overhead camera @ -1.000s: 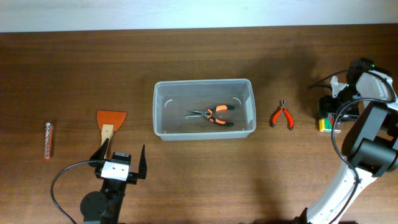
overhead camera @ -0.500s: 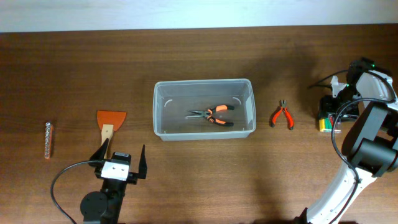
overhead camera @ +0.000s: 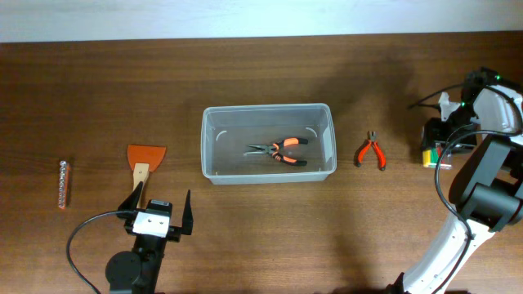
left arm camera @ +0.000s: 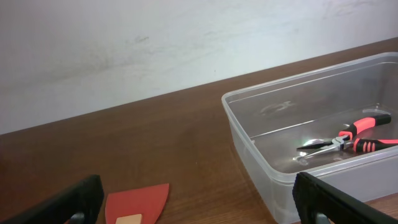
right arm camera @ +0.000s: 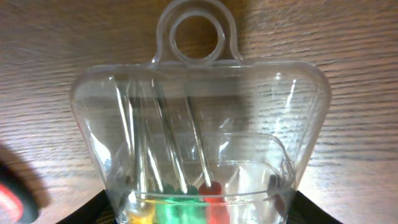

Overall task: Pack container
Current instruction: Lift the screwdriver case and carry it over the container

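Lifting was underway: right gripper (overhead camera: 432, 151) had narrowed around the bit case (right arm camera: 199, 143), hold impossible to tell, likely the next item packed; left gripper (overhead camera: 160, 201) hung released. Container (overhead camera: 267, 107) sat central on the worktop (overhead camera: 261, 237).

Container (overhead camera: 268, 108) top open. 1 pair of orange-handled pliers (overhead camera: 278, 151) lies on its floor, centre to right, leaving bare floor at the left end. Wide bare table (overhead camera: 270, 237) in front of and behind the container. Scraper (overhead camera: 145, 160) lies just ahead of the left gripper (overhead camera: 159, 214), handle end near 1 of its spread fingers. Red pliers (overhead camera: 371, 152) sit in the lane between container and bit case (right arm camera: 199, 124). Right gripper (overhead camera: 435, 145) is over that case.
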You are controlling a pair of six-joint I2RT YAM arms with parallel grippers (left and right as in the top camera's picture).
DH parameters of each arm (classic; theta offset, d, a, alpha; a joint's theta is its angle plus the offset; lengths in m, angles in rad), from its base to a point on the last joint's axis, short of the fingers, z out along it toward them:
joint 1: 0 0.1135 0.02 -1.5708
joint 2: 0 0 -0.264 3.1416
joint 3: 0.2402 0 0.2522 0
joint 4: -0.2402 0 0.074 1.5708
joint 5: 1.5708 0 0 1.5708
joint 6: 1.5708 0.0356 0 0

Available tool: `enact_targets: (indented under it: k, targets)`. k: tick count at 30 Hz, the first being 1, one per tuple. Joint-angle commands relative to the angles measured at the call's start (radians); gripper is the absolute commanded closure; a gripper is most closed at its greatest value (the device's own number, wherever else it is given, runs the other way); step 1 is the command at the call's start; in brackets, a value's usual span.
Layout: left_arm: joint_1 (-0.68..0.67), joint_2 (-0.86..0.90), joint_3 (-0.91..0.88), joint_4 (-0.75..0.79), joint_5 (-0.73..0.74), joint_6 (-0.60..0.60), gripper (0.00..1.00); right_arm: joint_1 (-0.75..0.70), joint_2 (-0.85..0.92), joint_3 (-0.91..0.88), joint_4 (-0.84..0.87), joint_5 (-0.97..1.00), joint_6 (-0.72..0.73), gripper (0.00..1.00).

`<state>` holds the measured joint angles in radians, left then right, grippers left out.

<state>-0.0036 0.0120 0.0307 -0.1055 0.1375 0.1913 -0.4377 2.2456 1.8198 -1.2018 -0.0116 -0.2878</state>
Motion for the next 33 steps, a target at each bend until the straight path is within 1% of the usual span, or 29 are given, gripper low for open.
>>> enact_targets:
  k: [1,5,10,12,20,23,33]
  targets:
    - [-0.003,-0.006,-0.005,0.0,-0.004,0.012,0.01,0.011,0.005,0.082,-0.032,-0.031,0.009,0.47]
    - [-0.003,-0.006,-0.005,0.0,-0.004,0.012,0.01,0.04,0.005,0.182,-0.085,-0.031,0.009,0.47]
    - [-0.003,-0.006,-0.005,0.0,-0.004,0.012,0.01,0.103,0.005,0.353,-0.166,-0.031,0.008,0.48]
    - [-0.003,-0.006,-0.005,0.0,-0.004,0.012,0.01,0.15,0.005,0.46,-0.211,-0.03,0.003,0.48]
    - [-0.003,-0.006,-0.005,0.0,-0.004,0.012,0.01,0.316,0.005,0.727,-0.342,-0.031,-0.043,0.49]
    - [-0.003,-0.006,-0.005,0.0,-0.004,0.012,0.01,0.384,-0.007,0.771,-0.37,-0.039,-0.049,0.49]
    - [-0.003,-0.006,-0.005,0.0,-0.004,0.012,0.01,0.591,-0.046,0.771,-0.418,-0.112,-0.106,0.49]
